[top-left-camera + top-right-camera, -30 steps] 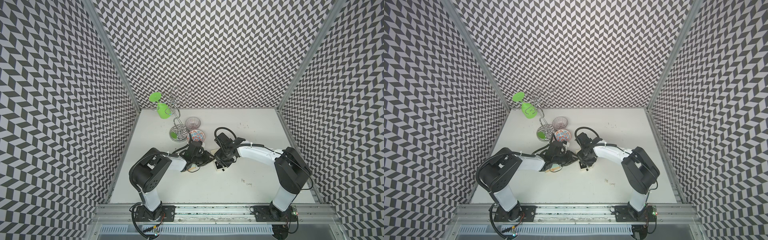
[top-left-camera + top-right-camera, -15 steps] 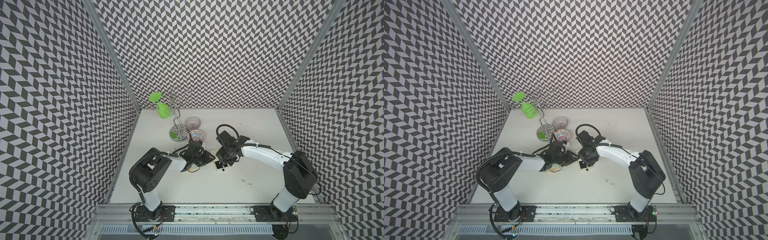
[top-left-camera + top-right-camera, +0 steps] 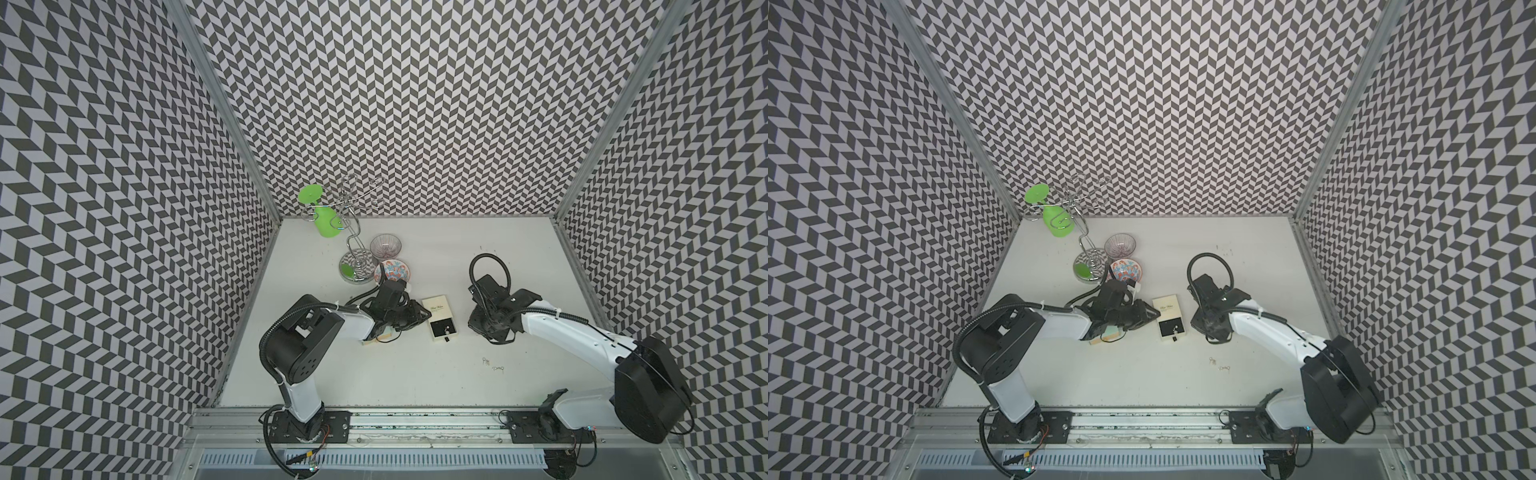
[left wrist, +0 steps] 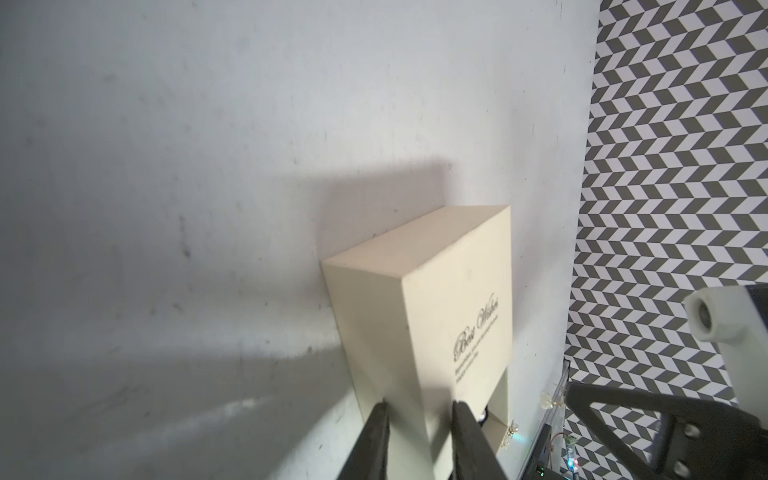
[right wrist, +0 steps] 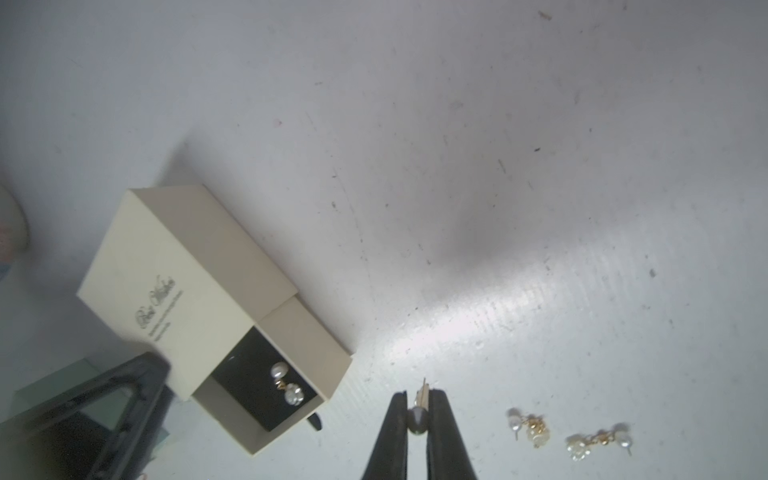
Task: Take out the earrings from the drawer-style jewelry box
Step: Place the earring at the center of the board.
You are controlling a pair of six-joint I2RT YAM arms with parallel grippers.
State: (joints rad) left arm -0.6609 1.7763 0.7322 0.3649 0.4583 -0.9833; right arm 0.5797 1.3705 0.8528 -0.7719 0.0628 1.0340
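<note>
Left gripper point(image 4: 420, 432) clamps the cream cardboard drawer-style jewelry box point(image 4: 449, 291), fingers point(image 4: 376, 436) nearly closed. Right gripper point(image 5: 417, 395) pinches one tiny pearl earring point(image 5: 417, 419). Another earring point(image 5: 286, 384) lies in the open drawer point(image 5: 307, 332), and two more earrings point(image 5: 528, 428) lie on the white table point(image 5: 498, 166) beside the right gripper.

Open jewelry box point(image 3: 1168, 311) on table point(image 3: 1100, 374)

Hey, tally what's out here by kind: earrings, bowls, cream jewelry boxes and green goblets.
earrings: 4 (1 in the drawer, 2 on the table, 1 in the right pincer)
bowls: 2
cream jewelry box: 1
green goblet: 1
Total: 8
</note>
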